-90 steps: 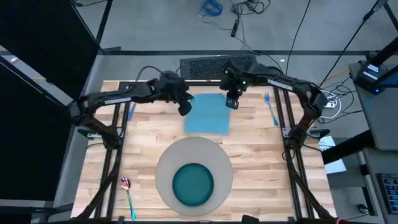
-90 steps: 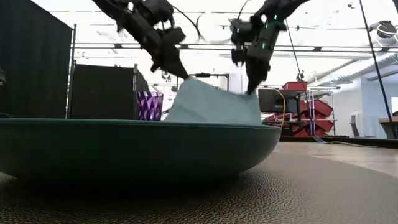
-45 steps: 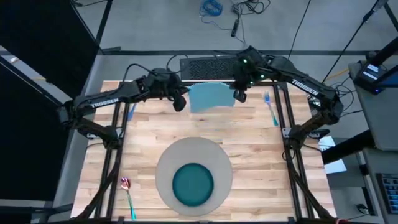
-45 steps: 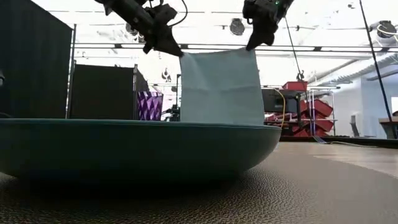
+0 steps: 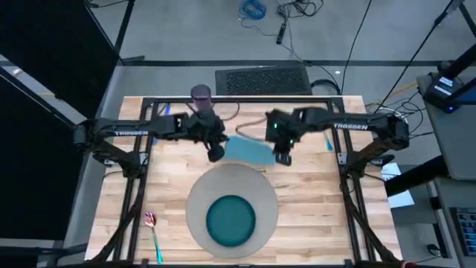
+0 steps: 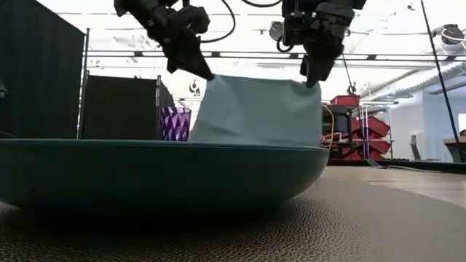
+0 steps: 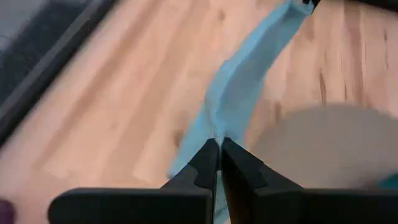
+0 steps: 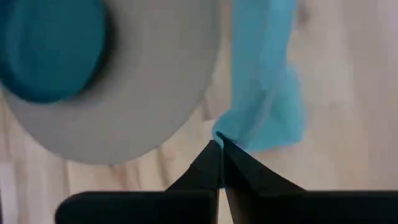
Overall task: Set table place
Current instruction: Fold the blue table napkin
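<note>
Hanging between the two grippers, the napkin point(image 5: 248, 149) is held off the table point(image 5: 312, 182) by its two upper corners, over the strip of wood between the mat point(image 5: 199, 195) and the far edge. The left gripper point(image 5: 215, 154) has its fingers pressed together on one corner; the left wrist view shows the light blue cloth point(image 7: 239, 93) running away from the closed fingertips point(image 7: 208, 163) toward the other arm. The right gripper point(image 5: 282, 156) is likewise clamped on the other corner, with the cloth point(image 8: 264, 81) bunched just past its fingers point(image 8: 211, 163). In the low view the napkin point(image 6: 255, 113) drapes as a slack sheet below both grippers, the left gripper point(image 6: 198, 67) on one top corner and the right gripper point(image 6: 314, 75) on the other; whether its lower edge touches the wood is hidden behind the plate point(image 6: 160, 175).

The grey mat lies at the middle of the near edge, with the teal plate point(image 5: 230, 221) on it. A cup point(image 5: 200, 94) stands at the far edge, left of centre. The spoon point(image 5: 153, 234) lies near the near-left corner. A blue utensil point(image 5: 328, 141) shows partly under the right arm, near the right edge, and a bit of blue point(image 5: 165, 112) shows by the left arm near the far-left corner; which is fork and which is knife cannot be told.
</note>
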{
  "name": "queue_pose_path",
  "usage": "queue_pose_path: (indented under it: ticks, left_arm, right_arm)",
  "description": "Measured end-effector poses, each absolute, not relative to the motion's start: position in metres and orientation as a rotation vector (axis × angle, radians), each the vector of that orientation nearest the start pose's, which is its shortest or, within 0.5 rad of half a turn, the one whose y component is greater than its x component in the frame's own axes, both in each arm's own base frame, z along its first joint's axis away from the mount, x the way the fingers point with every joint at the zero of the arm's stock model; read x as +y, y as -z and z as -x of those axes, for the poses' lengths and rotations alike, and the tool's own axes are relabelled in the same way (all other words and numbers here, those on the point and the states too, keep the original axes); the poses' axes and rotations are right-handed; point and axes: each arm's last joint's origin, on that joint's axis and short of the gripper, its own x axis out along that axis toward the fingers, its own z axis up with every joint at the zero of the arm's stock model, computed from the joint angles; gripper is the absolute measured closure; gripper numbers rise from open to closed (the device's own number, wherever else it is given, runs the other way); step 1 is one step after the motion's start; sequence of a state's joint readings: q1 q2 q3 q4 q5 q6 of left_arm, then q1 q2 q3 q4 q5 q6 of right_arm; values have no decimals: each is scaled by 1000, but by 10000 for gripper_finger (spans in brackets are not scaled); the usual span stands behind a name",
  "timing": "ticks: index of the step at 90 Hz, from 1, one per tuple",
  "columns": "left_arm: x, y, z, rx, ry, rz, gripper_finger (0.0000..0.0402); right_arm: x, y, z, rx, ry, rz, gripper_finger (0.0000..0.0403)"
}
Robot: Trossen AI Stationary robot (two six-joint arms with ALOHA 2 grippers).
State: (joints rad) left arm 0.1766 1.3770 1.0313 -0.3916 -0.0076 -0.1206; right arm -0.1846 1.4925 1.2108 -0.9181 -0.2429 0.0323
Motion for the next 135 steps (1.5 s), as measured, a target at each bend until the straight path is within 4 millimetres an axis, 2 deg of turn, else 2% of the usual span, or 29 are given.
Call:
queue_pose_path:
  ticks: [17,26,37,62,91,114,135]
  left_arm:
    - [27,-256,-285,778,-204,186,401]
    - [18,-250,-284,788,-214,208,401]
    - [10,-236,-281,828,-230,230,401]
    - [7,-216,-281,865,-306,213,401]
    - [19,-192,-297,871,-370,179,401]
    - [24,-171,-305,931,-385,170,401]
    - [26,-170,-306,923,-427,134,401]
  right_arm:
    - [-6,-241,-284,1191,-91,-289,403]
    - [2,-231,-285,1166,-95,-302,403]
    - [4,-225,-287,1135,-93,-307,403]
    - [-23,-224,-287,1105,8,-278,403]
    - [-54,-212,-288,1128,57,-282,403]
    - [-67,-198,-291,1168,68,-289,403]
    - [-77,-180,-295,1217,80,-298,403]
